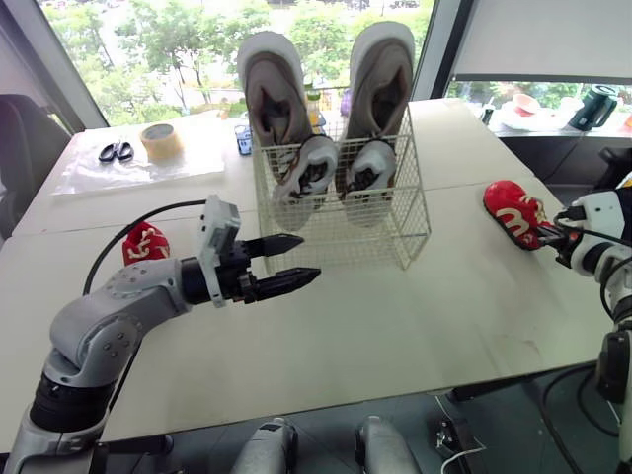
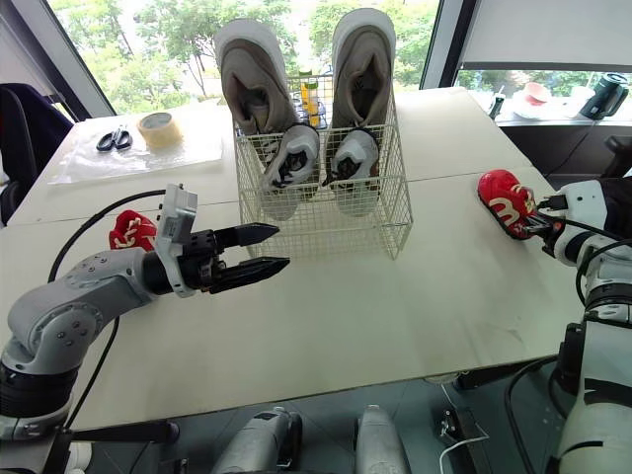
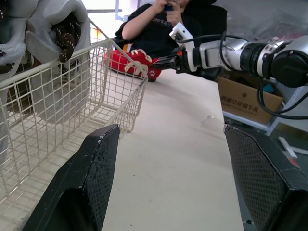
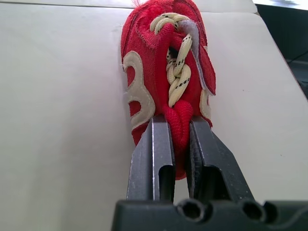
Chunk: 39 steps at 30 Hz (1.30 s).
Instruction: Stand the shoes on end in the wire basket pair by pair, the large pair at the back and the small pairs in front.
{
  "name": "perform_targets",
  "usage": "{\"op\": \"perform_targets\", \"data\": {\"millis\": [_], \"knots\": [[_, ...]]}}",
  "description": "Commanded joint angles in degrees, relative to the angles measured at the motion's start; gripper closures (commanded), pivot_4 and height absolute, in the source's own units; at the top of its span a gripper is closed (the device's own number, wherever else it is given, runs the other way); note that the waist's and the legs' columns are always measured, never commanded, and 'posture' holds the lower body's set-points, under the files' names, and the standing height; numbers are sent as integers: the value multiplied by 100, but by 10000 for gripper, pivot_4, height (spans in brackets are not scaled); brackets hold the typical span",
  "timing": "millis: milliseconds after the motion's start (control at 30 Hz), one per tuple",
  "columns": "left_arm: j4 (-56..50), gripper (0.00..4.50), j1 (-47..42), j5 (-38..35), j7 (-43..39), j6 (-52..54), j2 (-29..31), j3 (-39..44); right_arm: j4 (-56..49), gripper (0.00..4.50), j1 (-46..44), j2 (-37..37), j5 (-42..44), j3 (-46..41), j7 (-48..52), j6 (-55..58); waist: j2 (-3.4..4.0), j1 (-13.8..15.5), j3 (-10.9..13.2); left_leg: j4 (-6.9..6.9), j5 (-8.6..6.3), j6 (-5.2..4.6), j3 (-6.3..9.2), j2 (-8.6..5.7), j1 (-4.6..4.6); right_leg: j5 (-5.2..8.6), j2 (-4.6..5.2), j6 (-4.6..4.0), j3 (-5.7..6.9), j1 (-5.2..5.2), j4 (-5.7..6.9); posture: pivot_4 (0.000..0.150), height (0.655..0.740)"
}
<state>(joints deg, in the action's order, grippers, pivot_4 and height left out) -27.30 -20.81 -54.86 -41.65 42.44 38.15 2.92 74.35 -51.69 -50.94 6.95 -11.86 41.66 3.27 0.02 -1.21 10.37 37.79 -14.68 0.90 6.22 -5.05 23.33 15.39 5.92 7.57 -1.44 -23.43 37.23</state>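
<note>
A white wire basket [image 1: 395,232] stands mid-table. Two large grey shoes [image 1: 275,89] stand on end at its back, and two small white shoes [image 1: 308,166] stand in front of them. My left gripper [image 1: 294,261] hovers open just left of the basket's front, holding nothing; the basket's corner [image 3: 137,96] is close by in the left wrist view. One small red shoe [image 1: 145,243] lies on the table behind my left arm. At the right edge, my right gripper [image 4: 177,122] is shut on the end of the other small red shoe [image 4: 163,72], which rests on the table [image 1: 395,326].
Scissors [image 1: 117,151] and a tape roll [image 1: 161,141] lie on a plastic sheet at the far left. A person [image 3: 163,21] sits beyond the table's right side, near a cardboard box [image 3: 245,101]. A dark kettle [image 1: 592,107] stands on the far right counter.
</note>
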Motion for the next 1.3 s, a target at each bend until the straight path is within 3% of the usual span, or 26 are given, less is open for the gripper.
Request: {"op": "perform_targets", "data": {"millis": [33,133,400,500,600,733,900,1300], "knots": [[-291,9522,-41,-225,188,131,1,235,-431,44493,-241,-94,70,-110,259,-213,2,4,1,0,0,0,0,0,0,0,0,0,0,0,0,1500,7400],[-325,9522,-38,-534,411,254,-30,471,-1565,44493,-148,-222,387,-372,363,-254,27,9,15,0,0,0,0,-2,3,-1,2,1,-2,-4,0,1500,7400],[143,9522,-327,-913,570,264,-247,781,-8375,44493,2127,-322,1232,-1417,-164,908,30,99,13,-56,25,42,13,0,6,1,0,0,3,-30,0,1500,7400],[347,9522,-452,-838,498,187,-342,799,-9510,44493,2524,-419,1313,-1402,-255,1286,24,60,11,-51,22,38,14,-1,4,0,0,0,4,-23,-2,1500,7400],[863,9522,-757,-152,284,-319,-711,442,-10702,44493,2705,-700,1434,-1233,-74,1552,23,67,11,-39,7,8,9,-5,-5,-1,5,1,2,-9,-1,1500,7400],[1443,9522,-997,226,-112,-581,-900,288,-10961,44493,2850,-1152,1215,-1167,494,1112,17,83,12,-41,7,7,14,-3,-6,0,1,0,10,-6,-4,1500,7400],[1736,9522,-1188,162,-352,-566,-1045,400,-10671,44493,3157,-1269,716,-943,1111,-294,6,61,12,-41,6,5,10,-3,-4,-1,4,1,8,-6,-14,1500,7400],[1676,9522,-1265,-235,-375,-271,-1136,697,-9859,44493,2367,-991,304,26,1303,-1836,6,56,12,-45,24,36,11,-1,-5,0,3,1,7,-9,-11,1500,7400]]}}
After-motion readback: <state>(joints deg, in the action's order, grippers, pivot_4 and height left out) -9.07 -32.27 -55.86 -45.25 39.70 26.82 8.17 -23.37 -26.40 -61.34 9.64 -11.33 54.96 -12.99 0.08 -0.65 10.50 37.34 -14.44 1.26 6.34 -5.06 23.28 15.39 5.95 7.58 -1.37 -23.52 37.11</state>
